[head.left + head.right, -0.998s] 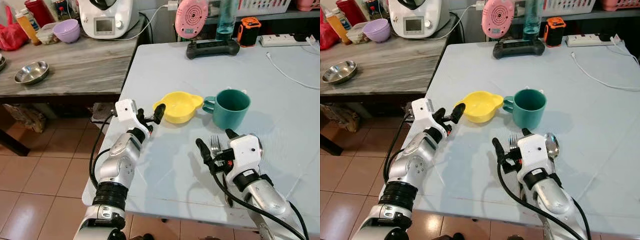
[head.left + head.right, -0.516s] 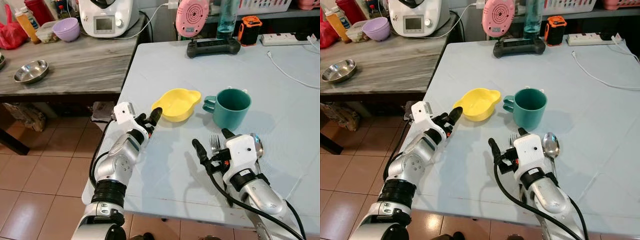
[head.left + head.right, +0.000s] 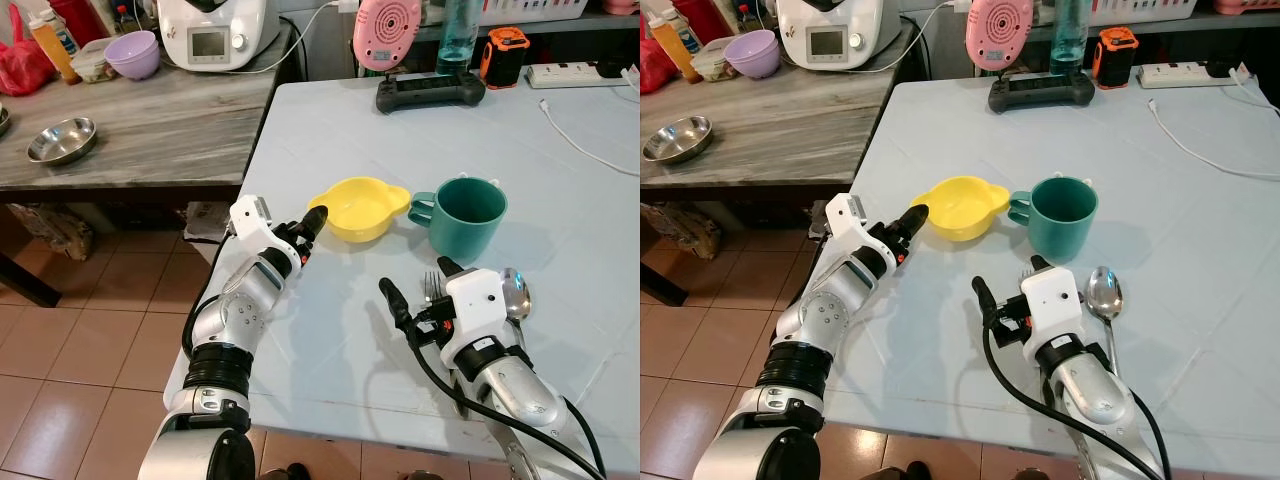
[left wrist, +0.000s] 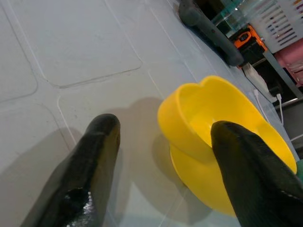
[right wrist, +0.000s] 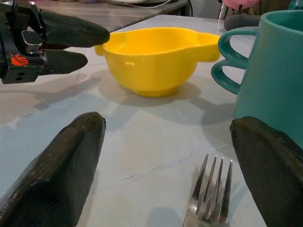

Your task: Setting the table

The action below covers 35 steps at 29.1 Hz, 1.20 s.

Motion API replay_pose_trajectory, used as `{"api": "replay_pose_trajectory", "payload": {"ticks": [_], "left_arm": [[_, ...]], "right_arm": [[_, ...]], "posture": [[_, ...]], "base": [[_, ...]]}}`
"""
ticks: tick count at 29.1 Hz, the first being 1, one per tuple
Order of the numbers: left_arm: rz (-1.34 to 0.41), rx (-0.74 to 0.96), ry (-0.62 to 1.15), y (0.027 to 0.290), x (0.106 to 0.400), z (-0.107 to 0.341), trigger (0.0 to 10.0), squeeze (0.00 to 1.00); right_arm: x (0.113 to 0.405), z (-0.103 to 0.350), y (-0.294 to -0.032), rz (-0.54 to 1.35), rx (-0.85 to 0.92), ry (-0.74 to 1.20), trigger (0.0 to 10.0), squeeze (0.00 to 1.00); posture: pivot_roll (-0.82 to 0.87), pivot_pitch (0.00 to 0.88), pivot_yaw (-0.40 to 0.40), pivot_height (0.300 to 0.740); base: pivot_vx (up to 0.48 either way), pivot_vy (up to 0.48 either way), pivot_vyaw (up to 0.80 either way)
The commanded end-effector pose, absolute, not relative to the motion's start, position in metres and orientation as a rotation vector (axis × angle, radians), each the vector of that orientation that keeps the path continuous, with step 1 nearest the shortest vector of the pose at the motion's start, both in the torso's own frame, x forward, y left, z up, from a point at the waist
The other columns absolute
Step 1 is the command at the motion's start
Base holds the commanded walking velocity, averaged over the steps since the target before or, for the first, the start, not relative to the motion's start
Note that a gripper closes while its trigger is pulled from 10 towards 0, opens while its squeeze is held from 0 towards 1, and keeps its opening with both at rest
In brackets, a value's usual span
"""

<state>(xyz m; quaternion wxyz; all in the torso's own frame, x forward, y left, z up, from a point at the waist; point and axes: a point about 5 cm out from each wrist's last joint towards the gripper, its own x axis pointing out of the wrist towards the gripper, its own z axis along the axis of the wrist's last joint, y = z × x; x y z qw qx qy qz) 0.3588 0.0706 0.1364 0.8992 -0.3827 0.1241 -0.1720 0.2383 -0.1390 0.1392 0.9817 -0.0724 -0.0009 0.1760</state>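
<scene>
A yellow bowl with small side handles stands on the pale blue table, and a teal mug sits just to its right. My left gripper is open at the bowl's near-left handle; the wrist view shows the bowl just ahead of its fingertips. My right gripper is open, low over the table in front of the mug. A fork lies between its fingers, tines towards the mug. A spoon lies to the right of that wrist.
A grey wooden side table on the left carries a steel bowl, a purple bowl and a white appliance. At the far table edge are a pink fan, a black controller and a white cable.
My right gripper has shifted slightly left, away from the spoon. The left gripper has pulled slightly back from the bowl's handle. The view has shifted a little.
</scene>
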Motion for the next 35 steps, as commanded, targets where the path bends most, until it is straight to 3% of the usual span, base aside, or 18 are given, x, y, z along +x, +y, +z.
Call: {"api": "replay_pose_trajectory", "payload": {"ticks": [1,21,35], "left_arm": [[-0.412,-0.831,0.268,0.048,0.358,0.145,0.0,0.0],[-0.395,-0.867,0.252,0.059,0.356,0.151,0.0,0.0],[-0.304,-0.813,0.238,0.099,0.339,0.147,0.0,0.0]], "right_arm": [[0.239,0.139,-0.134,0.378,-0.148,-0.012,10.0,0.0],[0.243,0.136,-0.132,0.393,-0.151,-0.015,10.0,0.0],[0.248,0.136,-0.129,0.42,-0.16,-0.019,10.0,0.0]], "posture": [[-0.26,0.126,0.172,0.74],[-0.24,0.118,0.161,0.74],[-0.2,0.105,0.139,0.74]], "base": [[0.0,0.0,0.0],[0.0,0.0,0.0],[0.0,0.0,0.0]]}}
